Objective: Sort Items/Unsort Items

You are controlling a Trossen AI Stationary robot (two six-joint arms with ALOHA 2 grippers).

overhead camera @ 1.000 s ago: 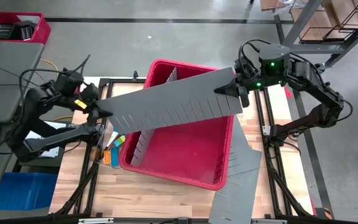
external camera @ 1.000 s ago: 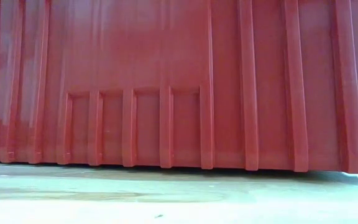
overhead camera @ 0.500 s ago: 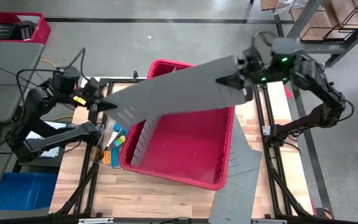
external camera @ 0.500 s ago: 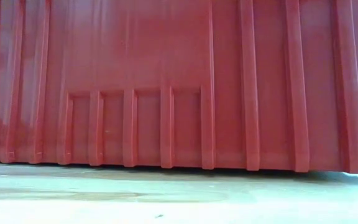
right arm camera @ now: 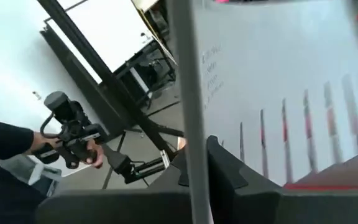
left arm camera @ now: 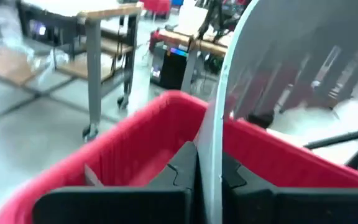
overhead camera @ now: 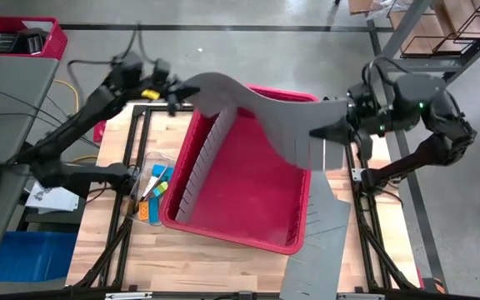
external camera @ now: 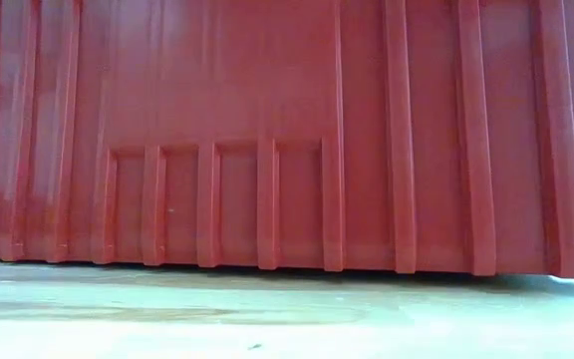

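Both end effectors [overhead camera: 182, 90] [overhead camera: 317, 132] pinch (raised) grey divider [overhead camera: 261, 112].

A divider [overhead camera: 265, 117] spans above the bin [overhead camera: 248, 229]; the items [overhead camera: 152, 196] lie left of the bin.

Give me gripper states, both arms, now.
Left gripper: shut on the grey divider panel, one end.
Right gripper: shut on the panel's other end, above the red bin.

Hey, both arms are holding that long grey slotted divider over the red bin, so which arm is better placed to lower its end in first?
Probably the left. The left gripper holds the grey divider above the red bin's rim; the right gripper holds its end beyond the bin's right wall.
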